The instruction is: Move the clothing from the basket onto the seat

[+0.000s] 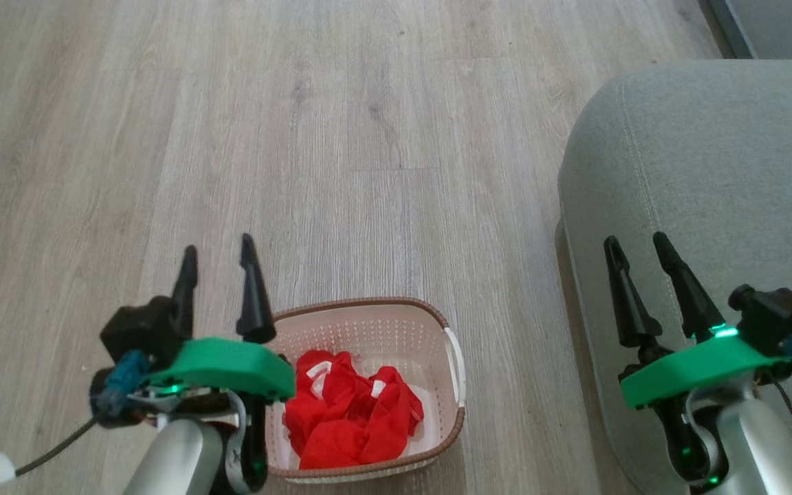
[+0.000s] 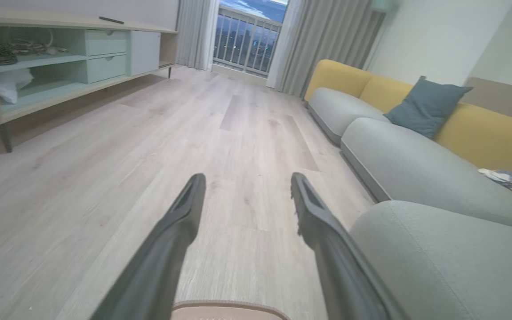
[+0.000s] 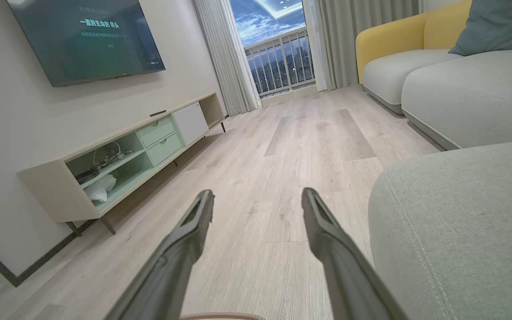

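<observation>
Red clothing [image 1: 351, 412] with white trim lies bunched in the cream basket [image 1: 375, 323], which stands on the wood floor at the bottom centre of the head view. The basket's brown rim [image 2: 227, 307] also peeks in at the bottom of the left wrist view. My left gripper [image 1: 218, 256] hovers open just left of the basket, holding nothing. The grey-green seat [image 1: 712, 172] fills the right side. Above the seat's front left edge my right gripper [image 1: 635, 246] is open and empty. Both grippers' fingers point forward, the left gripper's over the floor and the right gripper's over the seat.
A low TV cabinet [image 3: 118, 160] with pale green drawers runs along the left wall under a wall screen [image 3: 85, 38]. Further sofa cushions [image 2: 398, 155] with a yellow back and a blue pillow [image 2: 425, 106] extend ahead on the right. Wood floor [image 1: 300, 137] stretches ahead to curtains and a balcony door.
</observation>
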### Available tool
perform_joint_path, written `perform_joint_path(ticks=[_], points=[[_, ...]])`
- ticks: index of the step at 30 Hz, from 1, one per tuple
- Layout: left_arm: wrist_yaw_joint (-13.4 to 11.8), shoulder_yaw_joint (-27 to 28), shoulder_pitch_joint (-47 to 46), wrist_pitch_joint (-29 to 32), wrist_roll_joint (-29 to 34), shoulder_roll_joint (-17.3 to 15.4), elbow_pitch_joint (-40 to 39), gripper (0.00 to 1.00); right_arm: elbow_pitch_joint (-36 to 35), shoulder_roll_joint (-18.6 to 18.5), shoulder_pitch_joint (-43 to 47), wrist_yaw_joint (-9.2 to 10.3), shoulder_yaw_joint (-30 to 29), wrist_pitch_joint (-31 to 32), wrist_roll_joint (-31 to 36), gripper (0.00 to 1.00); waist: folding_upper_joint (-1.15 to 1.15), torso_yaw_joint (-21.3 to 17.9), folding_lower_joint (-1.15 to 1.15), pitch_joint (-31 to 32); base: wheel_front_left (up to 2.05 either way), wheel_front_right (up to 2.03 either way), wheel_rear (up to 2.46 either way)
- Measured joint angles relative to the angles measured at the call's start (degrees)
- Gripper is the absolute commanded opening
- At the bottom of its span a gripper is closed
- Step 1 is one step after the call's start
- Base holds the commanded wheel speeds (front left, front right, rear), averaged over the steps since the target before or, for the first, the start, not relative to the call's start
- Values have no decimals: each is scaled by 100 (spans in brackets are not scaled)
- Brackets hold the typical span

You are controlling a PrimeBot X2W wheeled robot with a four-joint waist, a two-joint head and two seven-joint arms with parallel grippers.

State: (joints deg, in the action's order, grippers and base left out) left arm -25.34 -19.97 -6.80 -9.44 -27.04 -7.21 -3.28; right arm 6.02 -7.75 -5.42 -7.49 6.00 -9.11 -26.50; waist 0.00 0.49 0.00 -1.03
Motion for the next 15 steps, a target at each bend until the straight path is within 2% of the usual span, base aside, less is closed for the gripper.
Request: perform_joint_path(ticks=[8,11,15], points=[[977,549,279,-110,248,347,584,100,512,35,-1,0,-49,-154,308,100,0,-6,0,23,0,0,0],[1463,549,315,-165,305,397,1013,100,780,60,-2,0,-93,-190,399,100,0,-8,0,43,0,0,0],[1717,622,365,-229,409,422,1426,100,1109,89,-9,0,-126,-253,537,100,0,-6,0,70,0,0,0]])
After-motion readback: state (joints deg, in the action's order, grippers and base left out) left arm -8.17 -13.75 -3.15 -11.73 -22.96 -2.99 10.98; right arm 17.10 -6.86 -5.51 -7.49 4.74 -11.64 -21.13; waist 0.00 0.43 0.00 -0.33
